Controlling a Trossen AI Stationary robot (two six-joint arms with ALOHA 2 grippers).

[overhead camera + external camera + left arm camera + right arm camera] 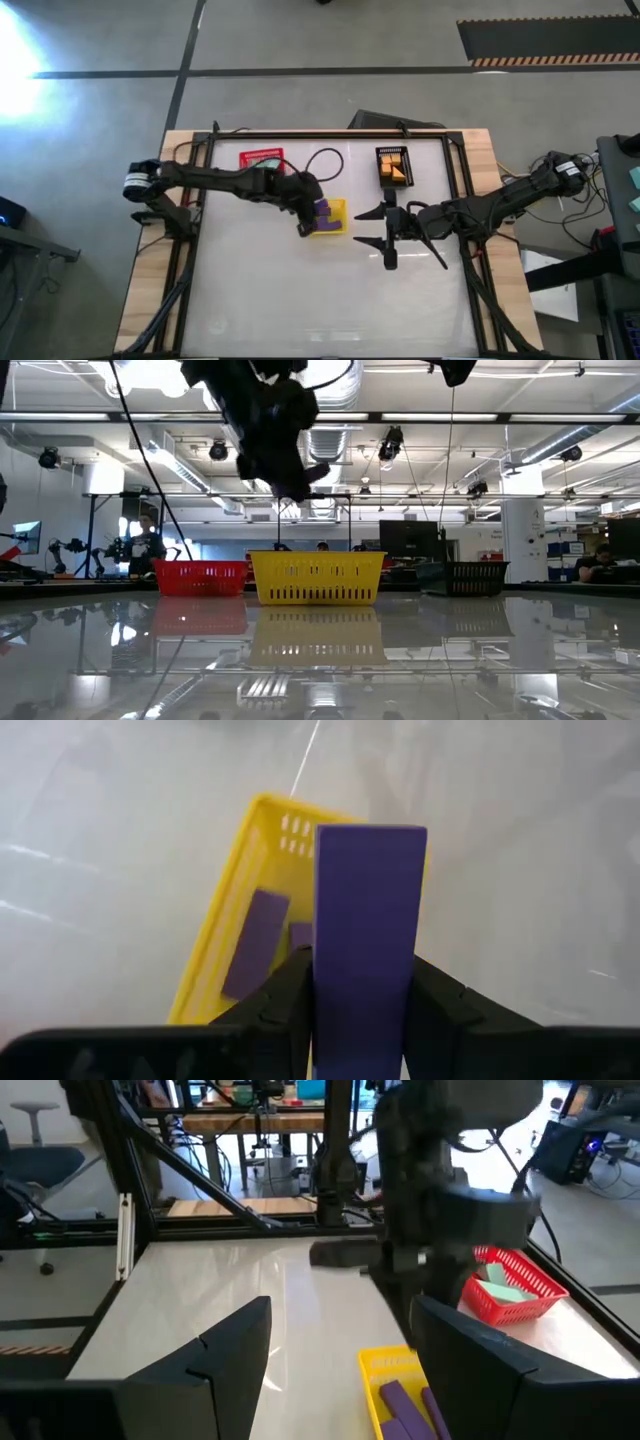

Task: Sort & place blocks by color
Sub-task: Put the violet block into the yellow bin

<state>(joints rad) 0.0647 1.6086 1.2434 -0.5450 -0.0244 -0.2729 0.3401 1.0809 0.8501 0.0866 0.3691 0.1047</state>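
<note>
From above I see my left pincer [303, 228] over the yellow basket [338, 213] mid-worktop, the right pincer [385, 238] just right of it, spread wide and empty. Level view: yellow basket between red basket [200, 576] and black basket [465, 577]. Left wrist: fingers clamp a purple block [366, 920] upright above the basket's purple blocks [254, 942].

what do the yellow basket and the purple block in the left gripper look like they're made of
Yellow basket: looks like moulded plastic, with slotted mesh walls and a uniform bright colour. Purple block, held in the left gripper: solid, matte, flat faces and crisp edges with no grain showing; painted wood or plastic, hard to tell which.
</note>
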